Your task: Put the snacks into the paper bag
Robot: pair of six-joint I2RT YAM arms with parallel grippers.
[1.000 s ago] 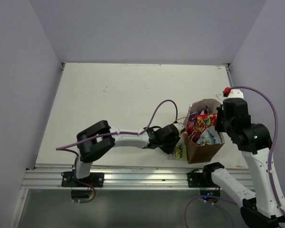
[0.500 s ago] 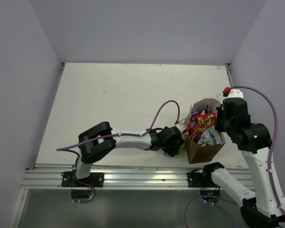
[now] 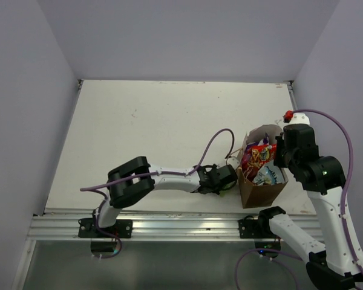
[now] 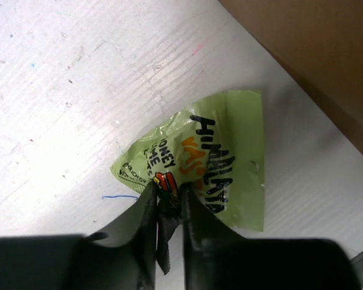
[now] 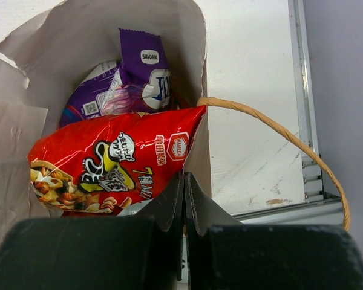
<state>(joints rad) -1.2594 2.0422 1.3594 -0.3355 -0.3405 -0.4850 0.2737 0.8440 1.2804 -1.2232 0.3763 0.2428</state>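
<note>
We pinch the green packet (image 4: 212,157) by its edge in our left fingers (image 4: 183,211), beside the paper bag (image 4: 314,66); right fingers (image 5: 183,196) closed.

Green packet (image 4: 199,163): "HIMALA" (rest unclear); purple packet (image 5: 136,75): "SAVORIA".

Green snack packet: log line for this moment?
left gripper pinches green snack packet on table | paper bag beside | right gripper shut

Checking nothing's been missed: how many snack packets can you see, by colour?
Green packet: 1, on the table, pinched by the left gripper
Purple packet: 1, in the paper bag
Red packet: 1, in the bag
Pale blue-white packet: 1, in the bag
Total: 4 visible; the bag may hide more.
</note>
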